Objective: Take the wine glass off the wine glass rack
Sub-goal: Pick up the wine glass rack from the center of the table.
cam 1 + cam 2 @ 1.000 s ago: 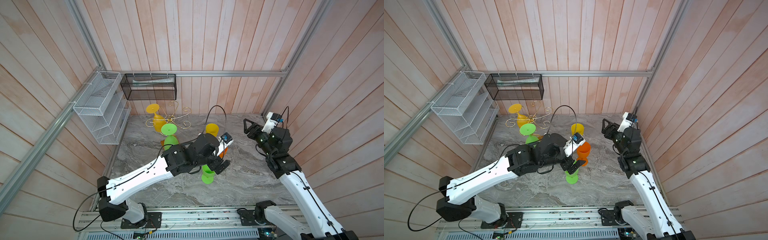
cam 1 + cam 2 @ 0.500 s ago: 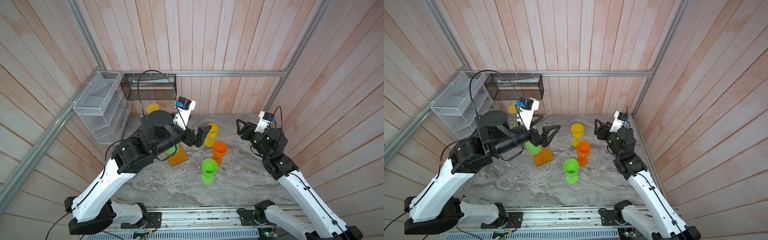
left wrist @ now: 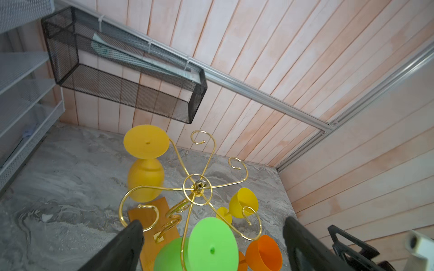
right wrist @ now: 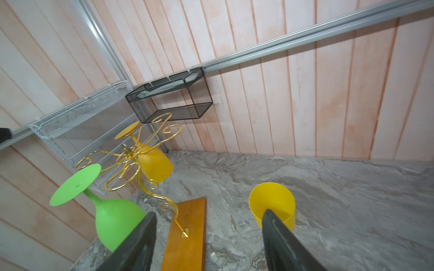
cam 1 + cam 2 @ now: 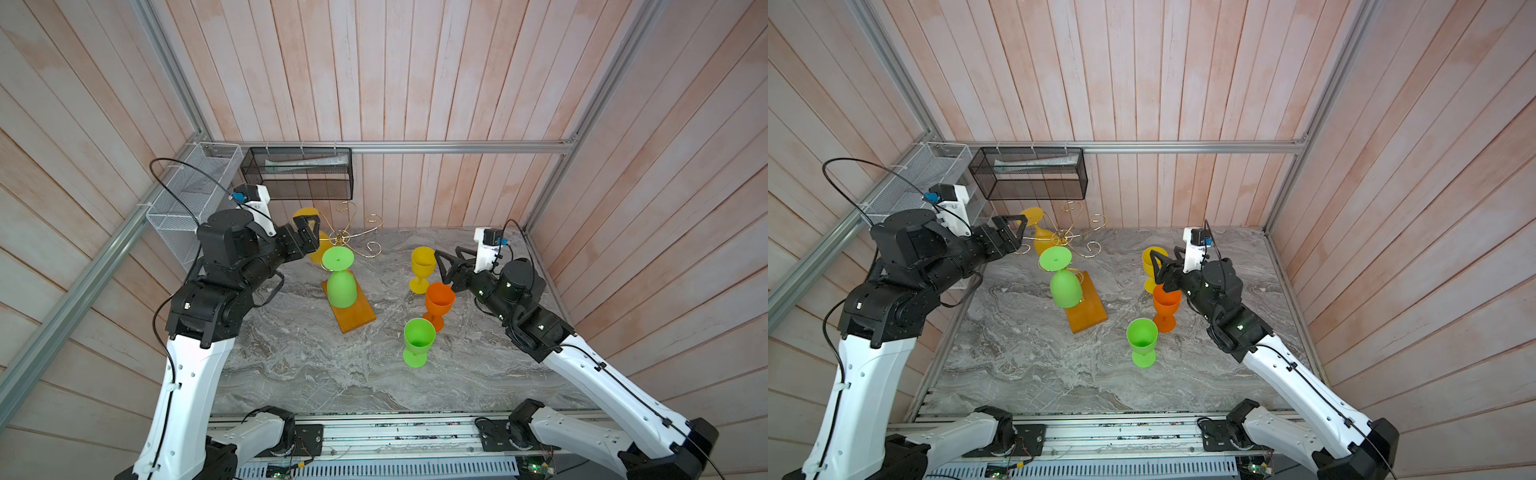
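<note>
End effector, left (image 5: 308, 237): released, jaws spread wide, nothing between them; it hovers above and still well short of the round foot of the amber-yellow plastic wine glass (image 5: 301, 214).
Amber-yellow plastic wine glass: matte, opaque; hangs bowl-down by its foot from a rear scroll arm.
Gold wire wine glass rack (image 5: 358, 312): thin curled arms on a wavy stem, fixed to an amber wooden base on the grey marbled tabletop (image 5: 291, 365).
Lime-green plastic wine glass (image 5: 340, 289): hangs bowl-down from a front arm, over the base.
Step, as I judge it: approach to a hanging glass. Pinch the stem under the foot, then draw it out along the arm's open end, not straight up. Go slowly, since the light rack may tip.
Upright plastic glasses: yellow goblet (image 5: 423, 262), orange goblet (image 5: 439, 297) and green goblet (image 5: 419, 336) stand on the tabletop, apart from the rack.
End effector, right (image 5: 445, 268): released, empty, high above and still well away from the yellow goblet.
</note>
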